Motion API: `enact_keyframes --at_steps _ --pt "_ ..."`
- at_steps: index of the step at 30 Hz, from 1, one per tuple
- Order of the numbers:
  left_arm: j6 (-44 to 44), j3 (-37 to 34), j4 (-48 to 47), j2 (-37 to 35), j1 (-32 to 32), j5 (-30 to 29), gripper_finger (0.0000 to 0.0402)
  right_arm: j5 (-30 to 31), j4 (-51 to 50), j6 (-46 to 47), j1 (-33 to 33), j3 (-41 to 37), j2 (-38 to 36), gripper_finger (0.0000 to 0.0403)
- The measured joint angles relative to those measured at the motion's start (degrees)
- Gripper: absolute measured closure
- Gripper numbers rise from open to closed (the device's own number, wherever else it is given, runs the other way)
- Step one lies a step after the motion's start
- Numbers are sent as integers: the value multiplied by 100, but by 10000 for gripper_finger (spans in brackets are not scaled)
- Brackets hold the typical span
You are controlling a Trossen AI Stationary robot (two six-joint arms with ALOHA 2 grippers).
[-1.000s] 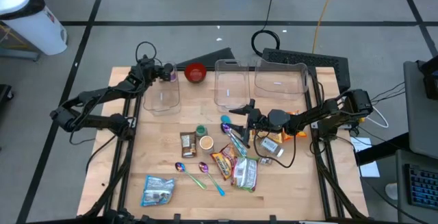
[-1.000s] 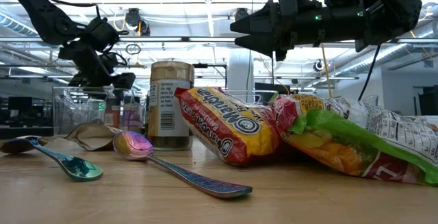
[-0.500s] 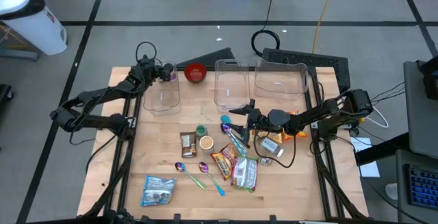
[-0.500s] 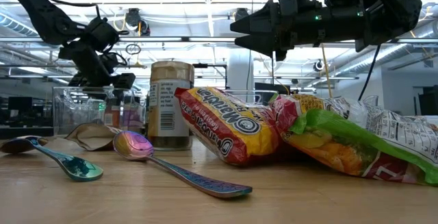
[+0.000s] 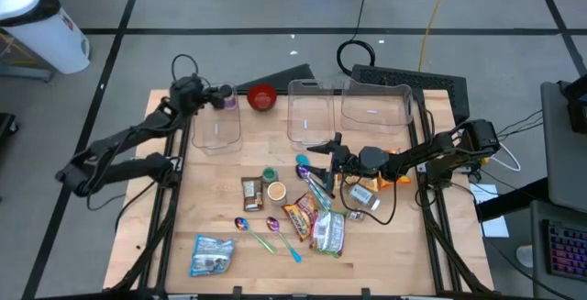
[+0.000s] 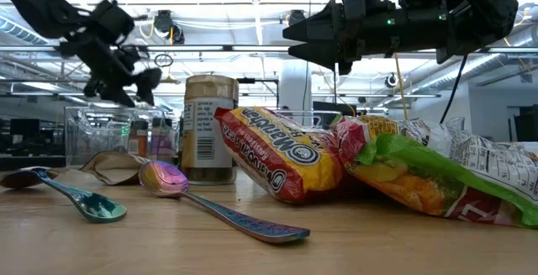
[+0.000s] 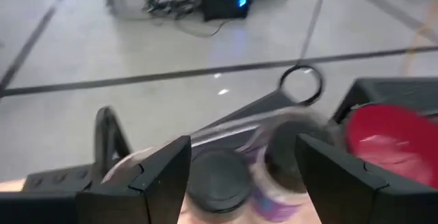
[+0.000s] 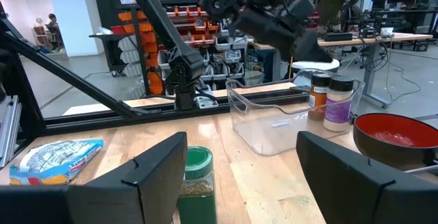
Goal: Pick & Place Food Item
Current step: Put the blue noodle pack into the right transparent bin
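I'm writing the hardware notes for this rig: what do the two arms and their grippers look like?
Both are dark, slim, jointed arms with black cables looped alongside. The left gripper and right gripper each end in two flat, wedge-shaped black fingers. A small green light shows on the right arm.

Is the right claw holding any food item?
No, the right claw hovers open and empty above the table, in the high view.

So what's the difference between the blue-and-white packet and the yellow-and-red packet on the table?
The blue-and-white packet lies alone near the table's front left corner; the yellow-and-red packet sits in the central clutter, touching other packets. The blue-and-white one looks wider and lies flat and spread out, while the yellow-and-red one is narrower and angled among its neighbours. Both are sealed, crinkly food packets lying on the wooden table, untouched by either arm.
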Motion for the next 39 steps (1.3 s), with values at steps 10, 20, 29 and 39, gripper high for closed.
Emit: enact_keyframes --at_steps 10,20,29,39 --pt "-123 0 -474 -1367 -62 2539 133 -21 0 -207 2 0 0 135" --pt "-212 -829 693 -1721 -1407 3966 133 -41 -2 -361 2 0 0 135" --pt "14 -1849 3440 -1718 -2911 3517 133 -36 -2 -652 2 0 0 135" --pt "321 -1849 2682 -1696 -3953 3356 133 -23 605 -744 -282 0 0 135"
